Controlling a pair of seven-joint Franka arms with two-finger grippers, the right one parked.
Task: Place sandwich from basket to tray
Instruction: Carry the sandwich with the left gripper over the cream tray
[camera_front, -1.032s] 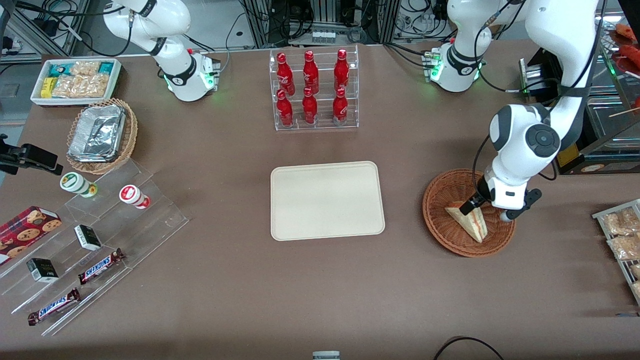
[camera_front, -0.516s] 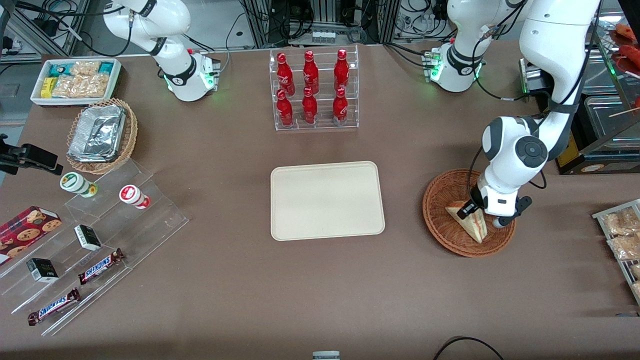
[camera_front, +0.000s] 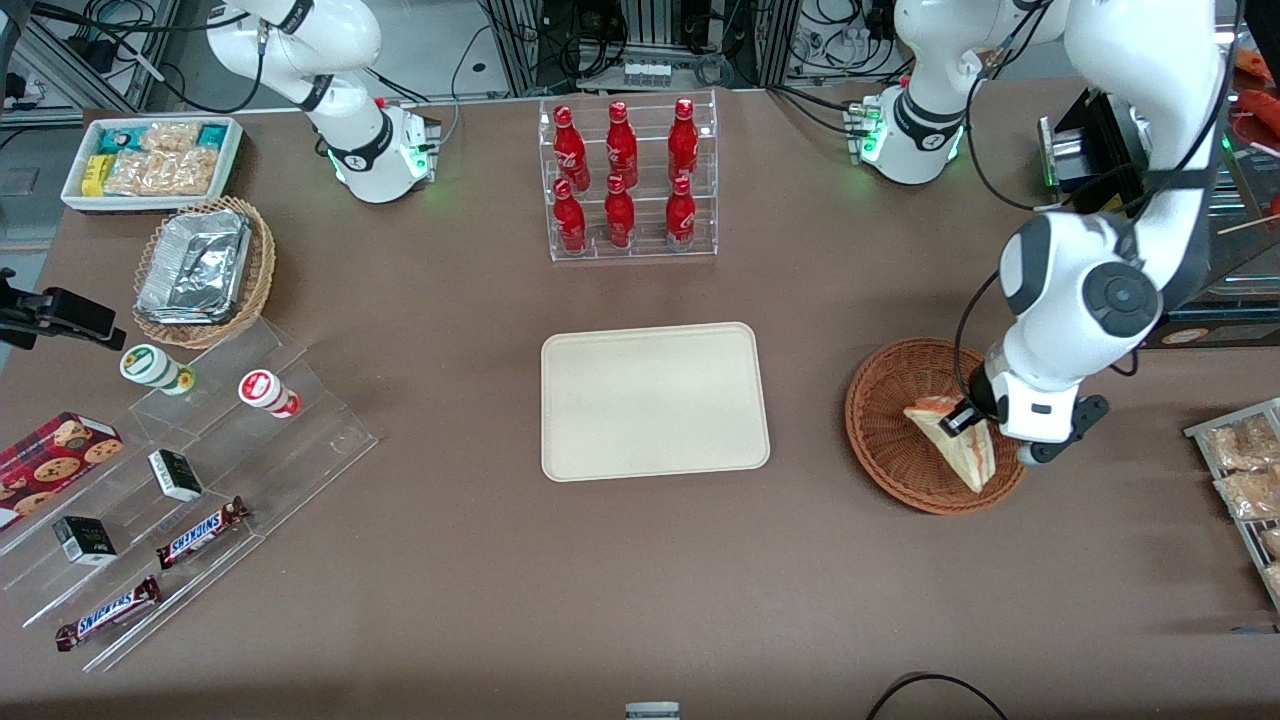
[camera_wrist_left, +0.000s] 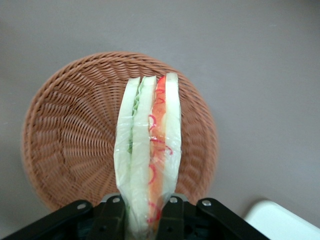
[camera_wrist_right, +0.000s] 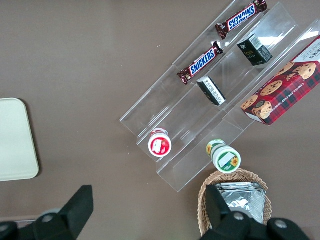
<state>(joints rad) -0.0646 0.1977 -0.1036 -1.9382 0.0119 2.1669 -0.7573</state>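
The sandwich (camera_front: 955, 444) is a plastic-wrapped wedge of pale bread with red-orange filling. My left gripper (camera_front: 968, 424) is shut on it and holds it lifted above the reddish-brown wicker basket (camera_front: 885, 432). In the left wrist view the sandwich (camera_wrist_left: 148, 150) hangs between my two fingers (camera_wrist_left: 112, 215), its cut edge showing red, yellow and green layers, with the basket (camera_wrist_left: 65, 140) empty below it. The cream-beige tray (camera_front: 653, 400) lies flat at the table's middle, beside the basket toward the parked arm's end. It is bare.
A clear rack of red bottles (camera_front: 625, 180) stands farther from the front camera than the tray. A dark metal stand (camera_front: 1190, 250) and a rack of snack packets (camera_front: 1240, 470) lie at the working arm's end. Clear snack shelves (camera_front: 160, 500) lie at the parked arm's end.
My gripper has risen with the sandwich in it, lifting it clear of the basket bottom. One second ago the sandwich lay in the basket with the gripper lowered around it.
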